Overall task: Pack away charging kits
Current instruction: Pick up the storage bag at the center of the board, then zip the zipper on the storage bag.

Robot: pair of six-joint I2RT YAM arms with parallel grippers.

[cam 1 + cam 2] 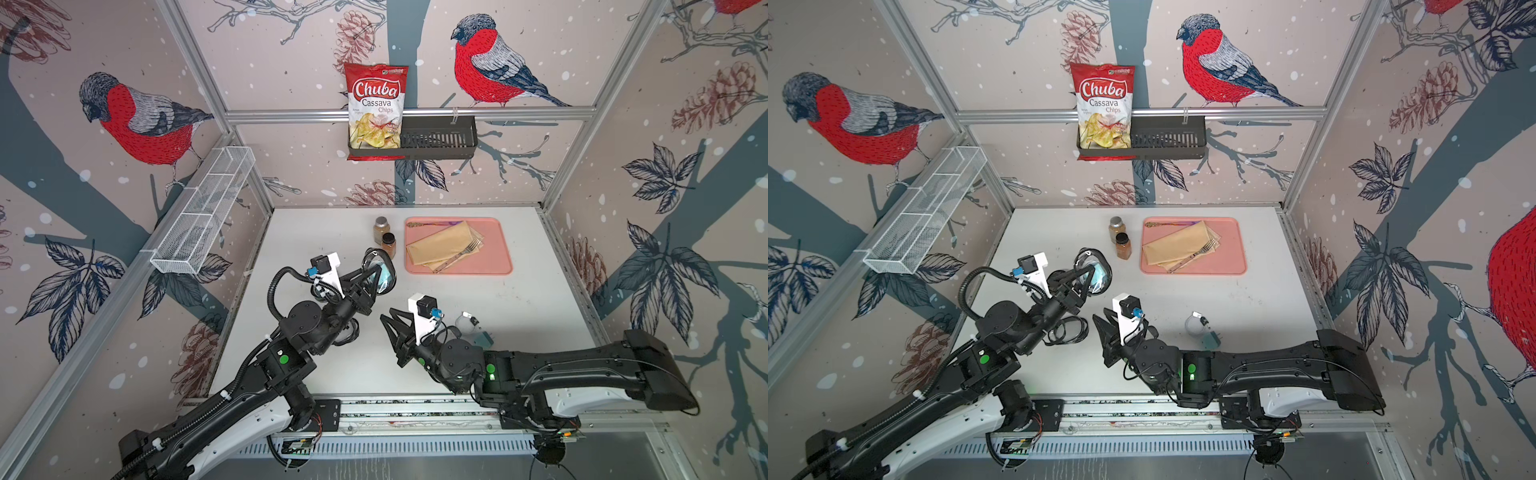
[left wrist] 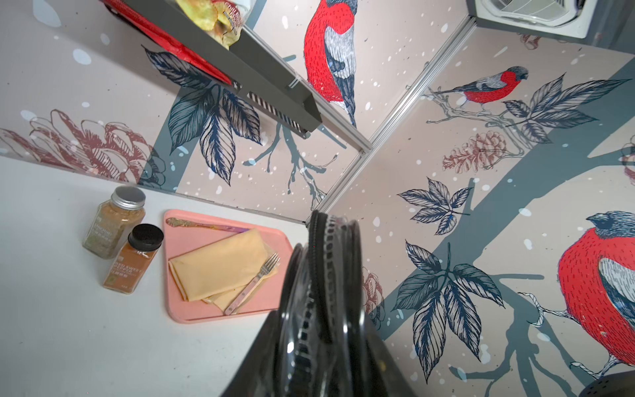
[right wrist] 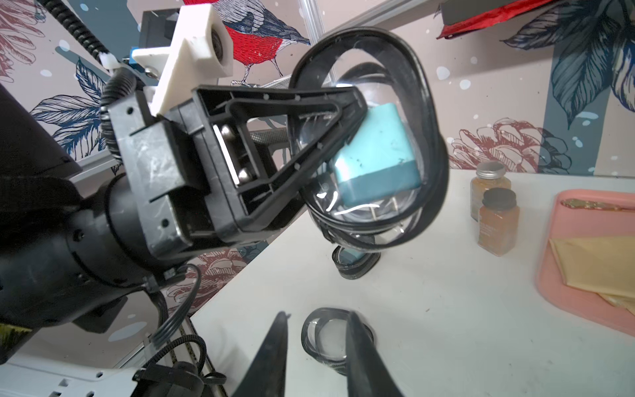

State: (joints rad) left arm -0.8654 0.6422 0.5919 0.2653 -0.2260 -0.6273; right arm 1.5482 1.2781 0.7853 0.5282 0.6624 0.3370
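My left gripper (image 1: pixel 371 275) is shut on a clear, black-rimmed oval case (image 1: pixel 379 272) and holds it above the table's middle. A teal charger (image 3: pixel 376 156) lies inside that case (image 3: pixel 405 103), and the left wrist view shows the case (image 2: pixel 323 275) edge-on. Below it, another case (image 3: pixel 354 263) with something teal inside stands on the table. My right gripper (image 1: pixel 386 321) hovers near the front centre, its jaws apart and nothing between them. An empty case (image 3: pixel 326 338) lies on the table beyond its fingers. A coiled white cable (image 1: pixel 465 322) and a teal charger (image 1: pixel 484 338) lie beside the right arm.
Two brown spice jars (image 1: pixel 384 237) stand left of a pink tray (image 1: pixel 496 232) with a folded napkin, fork and knife. A chips bag (image 1: pixel 376 108) sits in a black basket (image 1: pixel 440 139) on the back wall. A white wire basket (image 1: pixel 203 212) hangs at left.
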